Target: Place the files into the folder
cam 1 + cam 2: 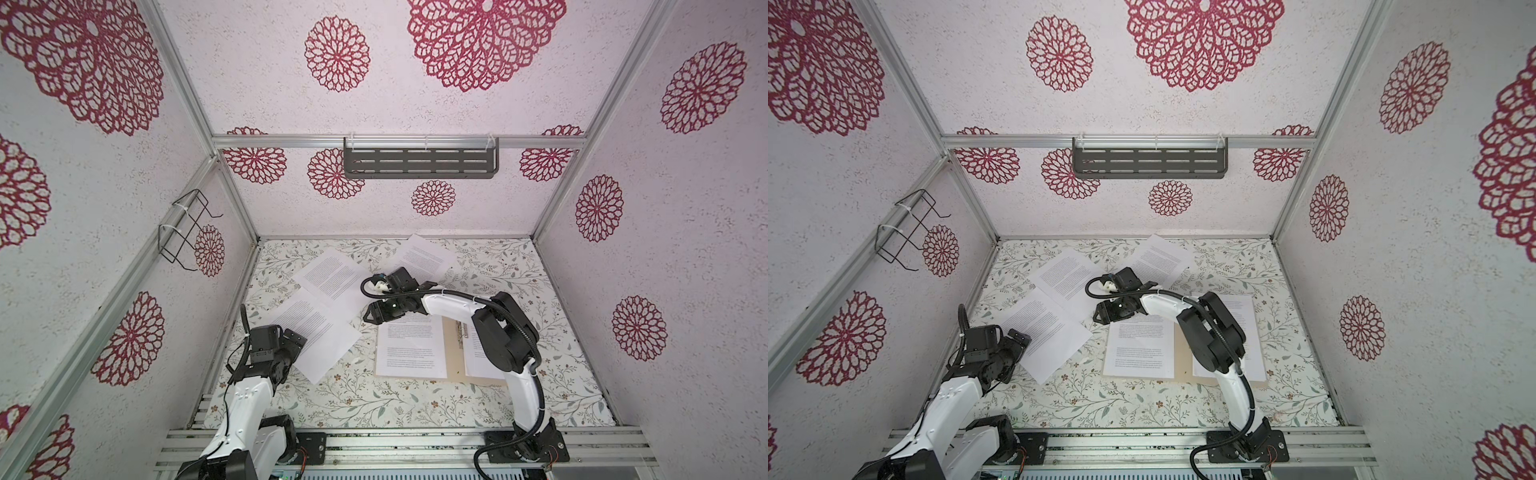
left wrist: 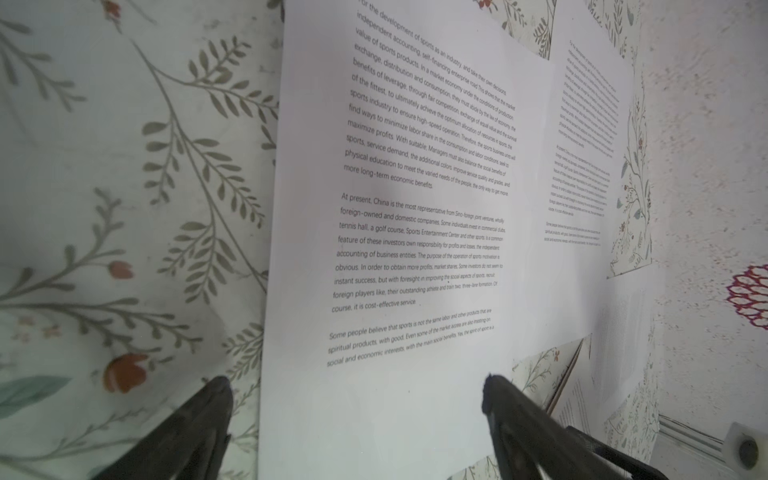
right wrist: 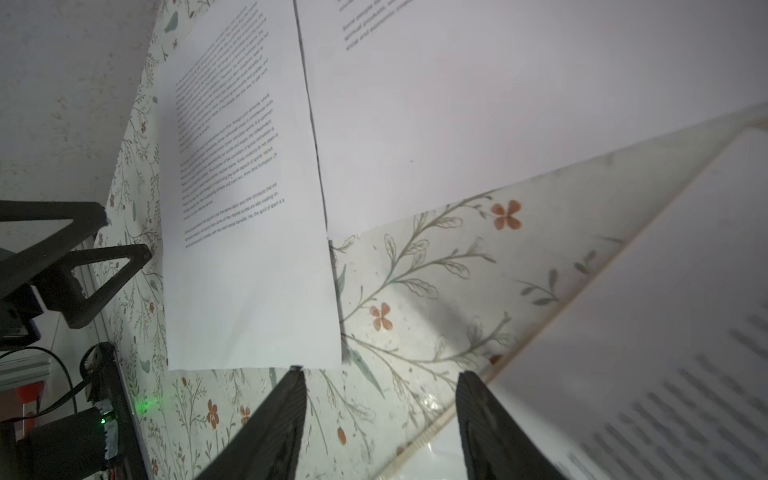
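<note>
Top view: floral tabletop (image 1: 374, 403), rosette-patterned walls (image 1: 291, 104)

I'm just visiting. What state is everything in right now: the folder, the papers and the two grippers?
folder: open, lying flat.
sheets in the folder: two, one on each leaf, printed side up.
loose sheets: three, lying flat outside the folder.
left gripper: open, over the nearest loose sheet's edge, holding nothing.
right gripper: open, empty, near the folder's far corner.
</note>
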Robot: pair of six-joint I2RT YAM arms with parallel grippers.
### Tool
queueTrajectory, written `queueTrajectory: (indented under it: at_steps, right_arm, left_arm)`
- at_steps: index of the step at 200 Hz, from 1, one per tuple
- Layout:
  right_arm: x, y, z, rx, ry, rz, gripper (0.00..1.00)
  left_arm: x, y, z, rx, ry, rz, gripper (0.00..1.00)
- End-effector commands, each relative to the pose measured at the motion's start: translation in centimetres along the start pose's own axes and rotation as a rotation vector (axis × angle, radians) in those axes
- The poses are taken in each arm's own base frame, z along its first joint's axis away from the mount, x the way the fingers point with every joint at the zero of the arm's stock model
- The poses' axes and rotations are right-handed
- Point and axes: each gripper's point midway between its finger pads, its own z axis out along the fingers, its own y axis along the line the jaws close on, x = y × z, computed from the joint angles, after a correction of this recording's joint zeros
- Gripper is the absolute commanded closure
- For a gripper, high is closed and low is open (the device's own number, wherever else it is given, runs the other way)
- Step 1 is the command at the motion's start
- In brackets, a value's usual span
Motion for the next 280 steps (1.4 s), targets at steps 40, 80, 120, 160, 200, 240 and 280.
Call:
queueTrajectory:
  at_steps: [40,80,120,160,200,240,280]
  right_arm:
    - [-0.1,1.4,2.7,-0.059,0.064,-0.013,0.40]
    - [1.5,1.2,4.4,-0.015,0.132,0.003,0.40]
    - [2.0,1.0,5.4,-0.007,0.147,0.035,0.39]
    - [0.8,0.2,5.3,-0.015,0.112,0.083,0.37]
    - [-1.2,0.8,3.3,-0.127,0.038,0.130,0.37]
    - [-3.0,2.6,1.7,-0.266,-0.016,0.068,0.31]
    - [-4.7,2.4,2.1,-0.259,-0.064,-0.041,0.32]
  left_arm:
    - [0.0,-0.5,2.1,0.041,0.014,0.009,0.03]
    - [0.5,-0.9,3.3,0.058,0.059,0.039,0.03]
    - [1.7,-2.6,4.9,0.109,0.130,0.080,0.02]
    - [3.3,-4.1,6.4,0.099,0.181,0.153,0.02]
    - [3.2,-5.1,6.9,0.130,0.183,0.139,0.00]
    - [3.7,-4.9,7.8,0.103,0.204,0.178,0.01]
    - [4.5,-5.3,8.8,0.092,0.234,0.217,0.03]
